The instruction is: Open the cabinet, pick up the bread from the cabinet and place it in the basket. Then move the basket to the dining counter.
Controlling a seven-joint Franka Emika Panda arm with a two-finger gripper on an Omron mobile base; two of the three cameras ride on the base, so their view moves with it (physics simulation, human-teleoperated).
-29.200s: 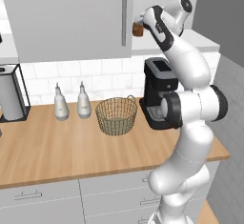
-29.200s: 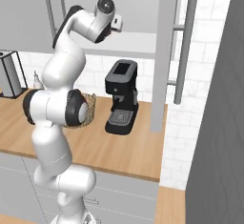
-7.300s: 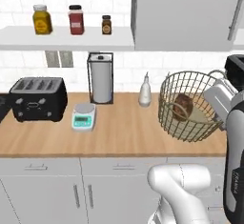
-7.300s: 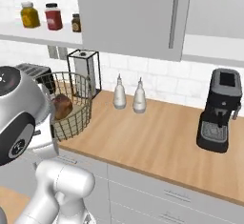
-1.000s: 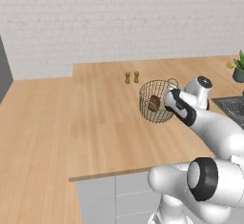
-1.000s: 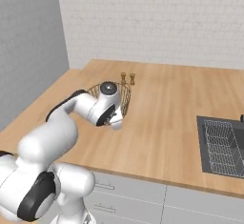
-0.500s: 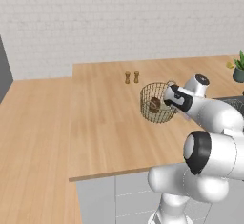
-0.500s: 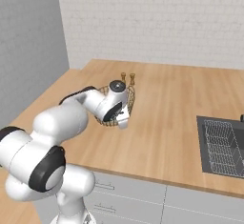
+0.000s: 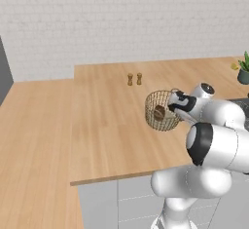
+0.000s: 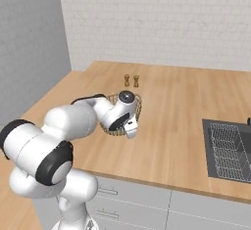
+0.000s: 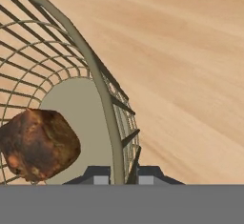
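Gripper [image 11: 122,174] with jaws nearly together, clamped on the rim of the basket [image 11: 102,94], one fingertip on each side of the wire, bread [image 11: 39,144] lying inside the basket, basket just over the dining counter [image 9: 107,121], shakers [image 9: 134,79] farther back

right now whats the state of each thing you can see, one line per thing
round tan-gold wire mesh basket: upright over the wooden counter, rim gripped, bread inside
small dark brown bread lump: lying in the basket
two-finger gripper: shut on the basket rim wire
light wooden plank dining counter: basket over it
two small brown shakers: standing upright, behind the basket
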